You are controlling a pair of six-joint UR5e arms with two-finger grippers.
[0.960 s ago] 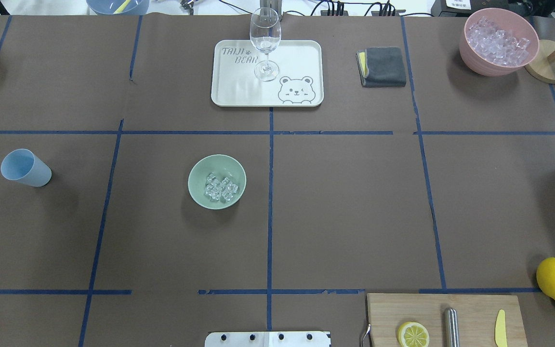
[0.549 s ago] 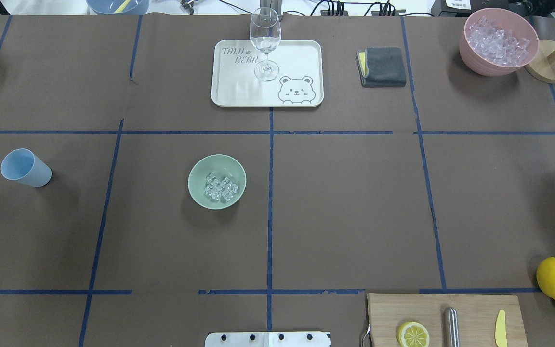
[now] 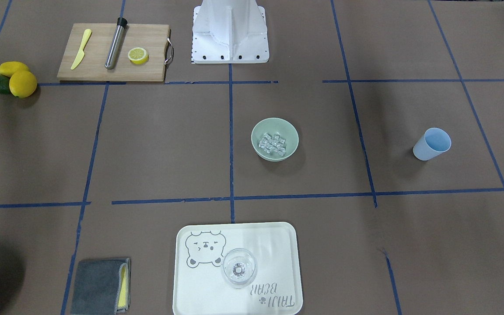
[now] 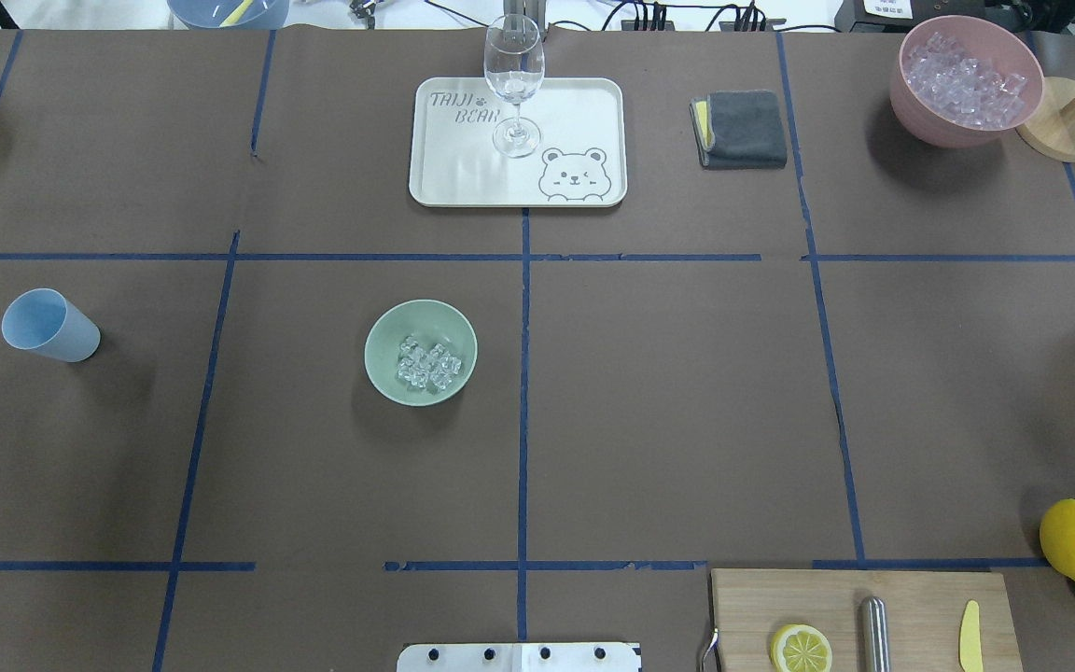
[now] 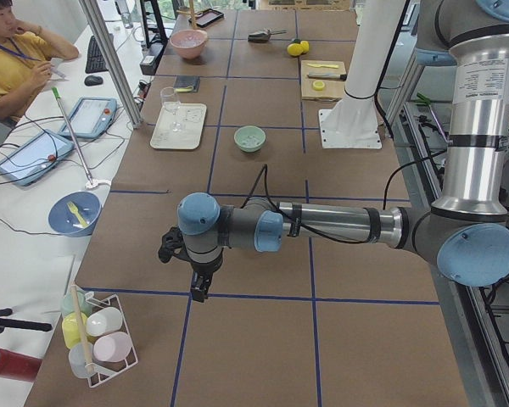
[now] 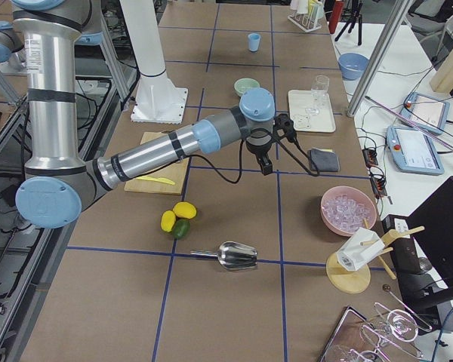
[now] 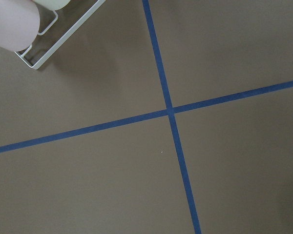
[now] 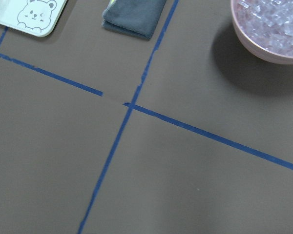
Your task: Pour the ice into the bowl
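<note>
The overhead camera sits behind the robot and looks forward and down: the bowl (image 4: 420,352) lies left of centre, the tray (image 4: 463,177) beyond it. The front-facing camera looks steeply down from across the table (image 3: 409,262), so the tray lies nearer than the bowl and the base (image 3: 230,43) beyond it. Both side cameras look along the table from its ends, high up, with the bowl far off. The left wrist camera looks closely down on tape (image 7: 168,109) and a rack (image 7: 63,41); the right one on a tray corner, the cloth (image 8: 134,17) and the pink bowl (image 8: 256,48).
</note>
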